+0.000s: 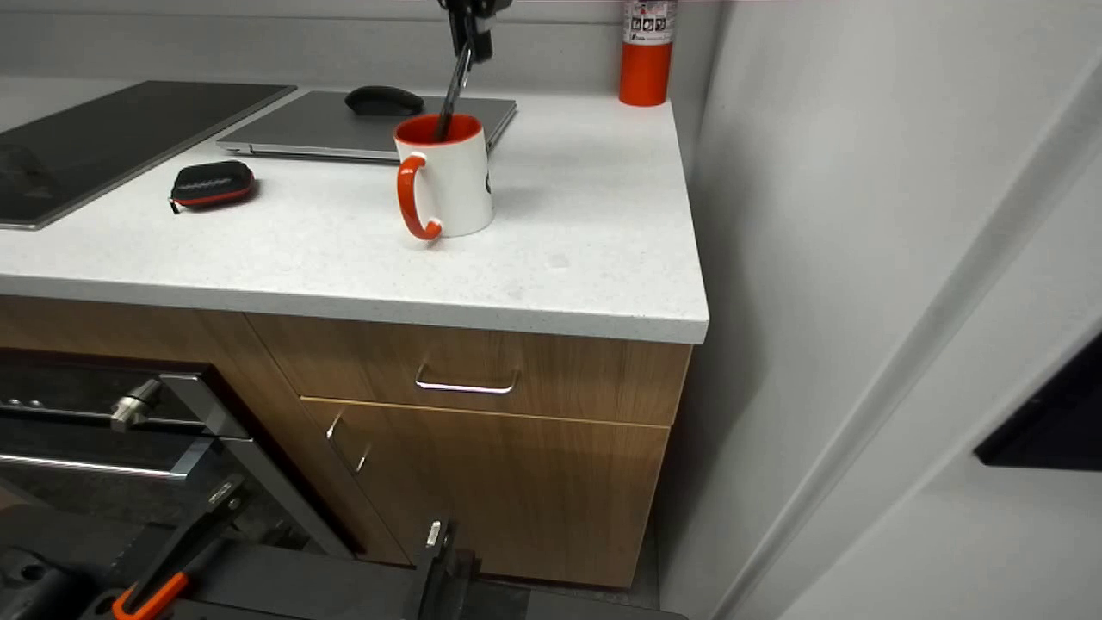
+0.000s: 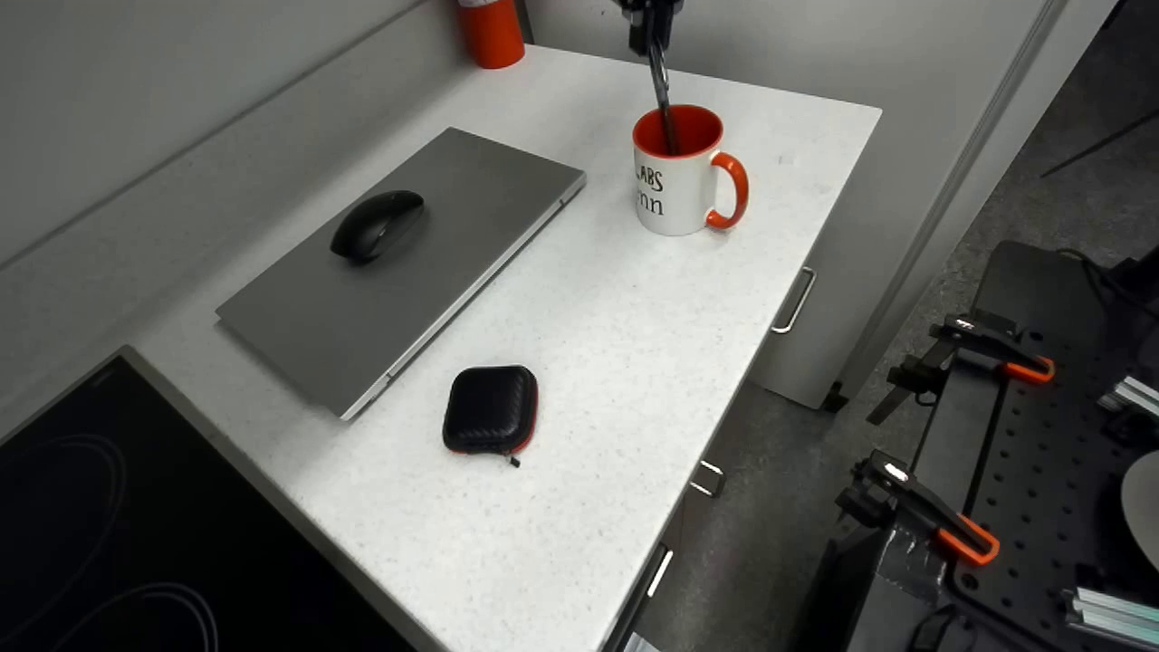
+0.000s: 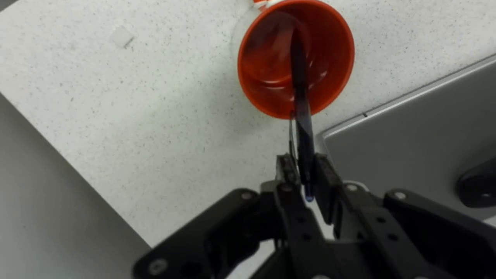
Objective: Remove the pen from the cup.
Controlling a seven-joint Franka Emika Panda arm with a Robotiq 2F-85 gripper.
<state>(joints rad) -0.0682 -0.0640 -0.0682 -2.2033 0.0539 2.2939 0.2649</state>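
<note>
The white cup [image 1: 463, 194] with a red inside and red handle stands upright on the counter; it also shows in an exterior view [image 2: 677, 195] and from above in the wrist view [image 3: 335, 58]. The dark, thin pen [image 1: 451, 96] stands tilted, its lower end inside the cup and its upper part above the rim; it also shows in an exterior view [image 2: 661, 89] and in the wrist view [image 3: 301, 89]. My gripper [image 3: 303, 166] is shut on the pen's upper end, above the cup. In both exterior views only the fingertips [image 1: 473, 43] [image 2: 650, 34] show.
A grey laptop [image 2: 416, 299] with a black mouse [image 2: 376, 225] on it lies beside the cup. A small black case [image 2: 492, 409] lies on the counter [image 2: 579, 507]. A red canister [image 1: 645, 73] stands at the back. A cooktop [image 1: 112, 138] and a wall [image 1: 818, 215] flank the counter.
</note>
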